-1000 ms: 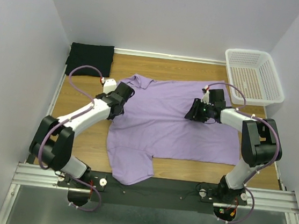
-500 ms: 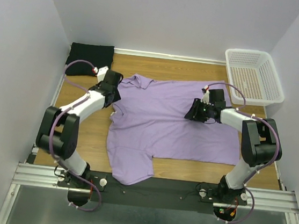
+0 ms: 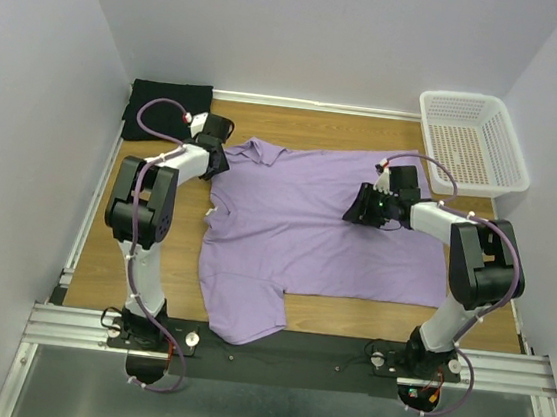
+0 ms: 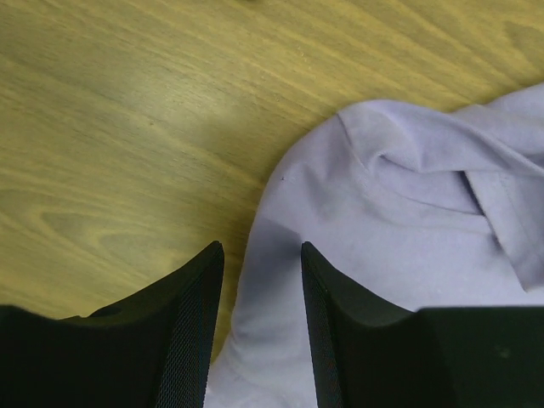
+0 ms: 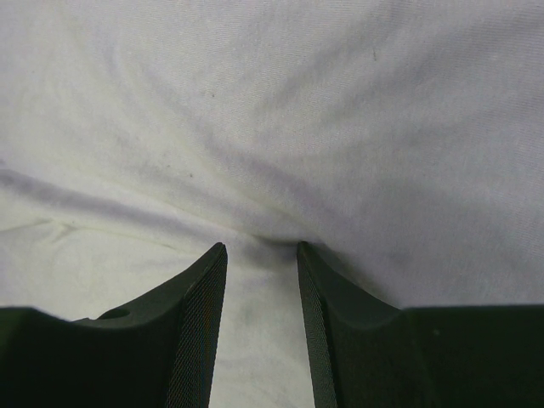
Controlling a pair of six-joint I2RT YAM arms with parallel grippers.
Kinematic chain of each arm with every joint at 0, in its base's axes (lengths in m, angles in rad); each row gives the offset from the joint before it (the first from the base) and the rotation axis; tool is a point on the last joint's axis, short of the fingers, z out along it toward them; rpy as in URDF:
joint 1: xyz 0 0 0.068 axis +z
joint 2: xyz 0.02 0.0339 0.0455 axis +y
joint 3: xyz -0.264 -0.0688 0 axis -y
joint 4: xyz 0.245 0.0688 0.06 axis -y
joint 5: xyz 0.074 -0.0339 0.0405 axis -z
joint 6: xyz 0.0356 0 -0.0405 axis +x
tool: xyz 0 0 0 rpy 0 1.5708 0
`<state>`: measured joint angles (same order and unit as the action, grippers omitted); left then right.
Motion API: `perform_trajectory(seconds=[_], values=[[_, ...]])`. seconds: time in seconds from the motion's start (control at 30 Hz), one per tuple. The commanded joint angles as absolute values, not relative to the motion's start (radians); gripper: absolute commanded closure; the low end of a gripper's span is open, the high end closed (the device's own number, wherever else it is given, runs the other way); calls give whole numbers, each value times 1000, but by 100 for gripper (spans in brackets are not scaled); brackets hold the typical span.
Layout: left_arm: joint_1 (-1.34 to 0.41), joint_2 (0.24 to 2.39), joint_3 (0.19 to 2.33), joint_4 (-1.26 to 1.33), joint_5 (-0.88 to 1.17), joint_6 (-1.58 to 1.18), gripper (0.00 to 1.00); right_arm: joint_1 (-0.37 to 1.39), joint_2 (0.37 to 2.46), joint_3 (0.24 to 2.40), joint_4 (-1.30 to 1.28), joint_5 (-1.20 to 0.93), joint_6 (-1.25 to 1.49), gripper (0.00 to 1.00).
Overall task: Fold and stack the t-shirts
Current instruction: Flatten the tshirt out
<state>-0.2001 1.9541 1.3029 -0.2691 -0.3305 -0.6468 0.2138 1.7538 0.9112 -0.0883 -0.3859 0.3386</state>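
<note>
Black shirt [image 3: 168,107] folded at bench [image 3: 308,126] far-left corner; purple shirt [image 3: 326,229] spread flat mid-bench, unfolded, unstacked; left pincer [image 4: 262,276] parted over its edge; right pincer [image 5: 261,280] parted, pressing cloth, gripping nothing.

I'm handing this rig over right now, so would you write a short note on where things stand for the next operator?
Left gripper: jaws slightly apart, at the left edge of the lavender t-shirt near its collar; whether it pinches cloth cannot be told.
Right gripper: jaws slightly apart, pressed into the shirt's upper right area with a pucker of fabric between the fingers; grip not certain.
The lavender shirt lies spread flat and unfolded mid-table.
Black t-shirt: compact bundle in the far left corner.
White basket: far right corner.
Done: shirt laid out.
Left: fold the lavender shirt, then stack it with the black one.
</note>
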Motion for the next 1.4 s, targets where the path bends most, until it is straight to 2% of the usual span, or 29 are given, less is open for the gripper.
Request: perform_trajectory(seconds=[0.0, 0.03, 0.13, 0.17, 0.27, 0.47, 0.53, 0.73, 0.93, 1.03, 1.07, 1.17, 1.23, 1.37], values=[[-189, 2002, 1324, -270, -301, -627, 51, 215, 1845, 856, -216, -327, 301, 52], [-189, 2008, 1324, -271, -298, -627, 52, 215, 1845, 854, -216, -328, 301, 52], [-189, 2016, 1328, -284, -314, -626, 65, 215, 1851, 856, -216, -331, 301, 52], [-189, 2016, 1341, -291, -342, -621, 76, 215, 1852, 856, -216, -331, 299, 52], [-209, 2016, 1412, -380, -476, -615, 91, 215, 1853, 857, -216, -336, 301, 52], [-406, 2101, 1606, -604, -901, -600, 92, 215, 1859, 861, -215, -337, 301, 52], [-439, 2149, 1656, -665, -946, -621, 91, 215, 1862, 862, -215, -344, 302, 52], [-551, 2285, 1776, -808, -1063, -624, 86, 215, 1861, 857, -215, -342, 302, 52], [-630, 2342, 1818, -810, -1046, -594, 70, 213, 1859, 857, -215, -339, 302, 52], [-669, 2323, 1804, -764, -1000, -563, 61, 215, 1859, 857, -215, -339, 304, 52], [-687, 2316, 1802, -753, -997, -558, 54, 213, 1859, 856, -215, -339, 302, 52], [-710, 2277, 1807, -724, -974, -534, 43, 215, 1862, 856, -215, -339, 304, 52], [-715, 2217, 1778, -680, -939, -529, 42, 215, 1861, 856, -215, -341, 302, 52], [-687, 2076, 1692, -652, -868, -563, 31, 215, 1856, 854, -215, -339, 301, 52]])
